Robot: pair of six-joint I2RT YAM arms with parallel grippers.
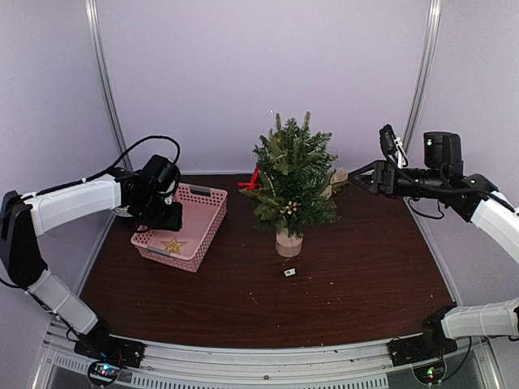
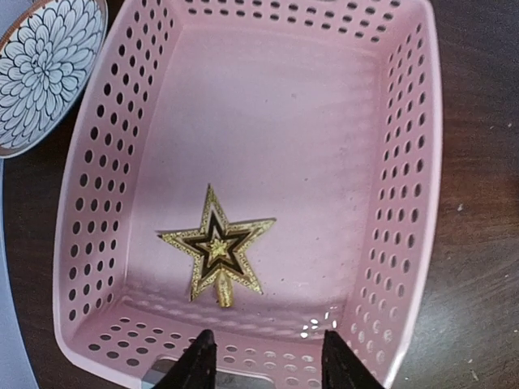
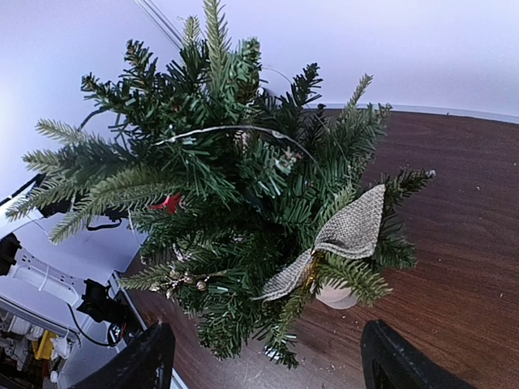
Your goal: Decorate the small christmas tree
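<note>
Left gripper (image 1: 166, 217) hangs over the pink basket (image 1: 212, 212) at the left of the overhead view. The right gripper (image 1: 358, 176) sits at the right, level with the upper branches of the small christmas tree (image 1: 292, 174) and just beside a burlap bow (image 1: 336, 181) on the tree's right edge. The tree stands upright on its wooden stump (image 1: 289, 242) at centre frame on the dark table (image 1: 365, 275), with a red ornament (image 1: 253, 181) on its left side. A gold star (image 1: 173, 244) lies in the basket's near end.

From the left wrist, the fingers (image 2: 199, 365) at the bottom edge are spread apart with nothing between them, above the basket's perforated wall (image 2: 405, 162). The star (image 2: 215, 251) lies flat on the basket floor. A flower-patterned plate (image 2: 45, 65) fills the upper left corner, outside the basket.

From the right wrist, the fingers (image 3: 146, 365) stand wide apart at the bottom, empty. The tree (image 3: 235, 178) fills the centre, with the bow (image 3: 340, 239) at lower right and the red ornament (image 3: 169, 203) left of middle.
</note>
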